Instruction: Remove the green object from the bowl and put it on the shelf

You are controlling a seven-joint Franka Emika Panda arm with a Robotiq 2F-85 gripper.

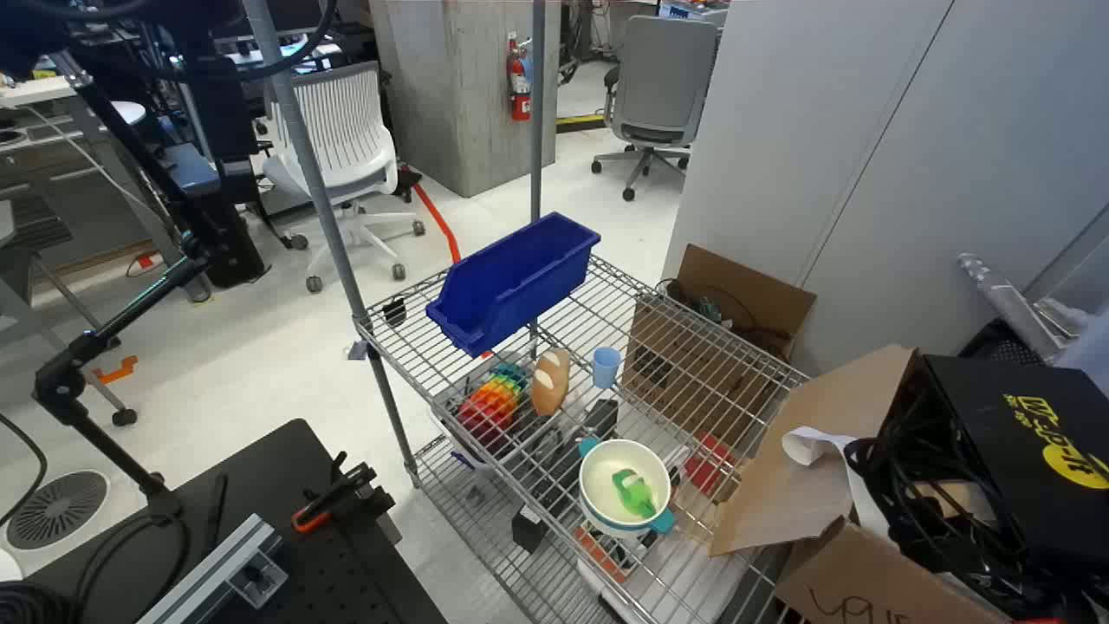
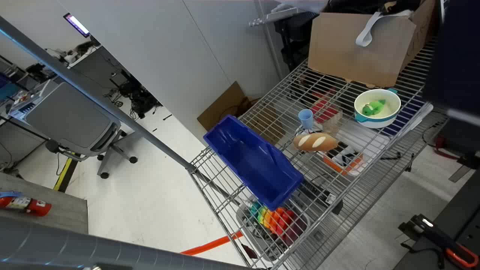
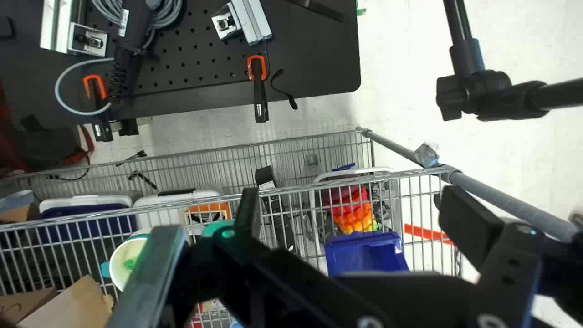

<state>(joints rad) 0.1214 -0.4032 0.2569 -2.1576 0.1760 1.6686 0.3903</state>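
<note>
The green object (image 1: 635, 496) lies inside the cream-white bowl (image 1: 599, 466), which has teal handles. Both show in an exterior view, the green object (image 2: 373, 108) in the bowl (image 2: 390, 100). The bowl stands on the wire-grid shelf (image 1: 702, 321), near a cardboard box. In the wrist view the bowl (image 3: 119, 266) is at lower left, partly hidden by a gripper part, with a bit of the green object (image 3: 130, 263) showing. My gripper (image 3: 355, 214) is open, its fingers wide apart with nothing held. It is to one side of the shelf (image 3: 291, 190), with the bowl off to its left. Its fingers are seen in only one exterior view.
A blue bin (image 1: 511, 282), a toy bread (image 2: 315, 142) and a light blue cup (image 2: 306, 119) are on the shelf. An open cardboard box (image 2: 356, 48) stands beside the bowl. Grey corner posts (image 1: 316, 165) rise from the shelf. A black table (image 3: 200, 68) with clamps is nearby.
</note>
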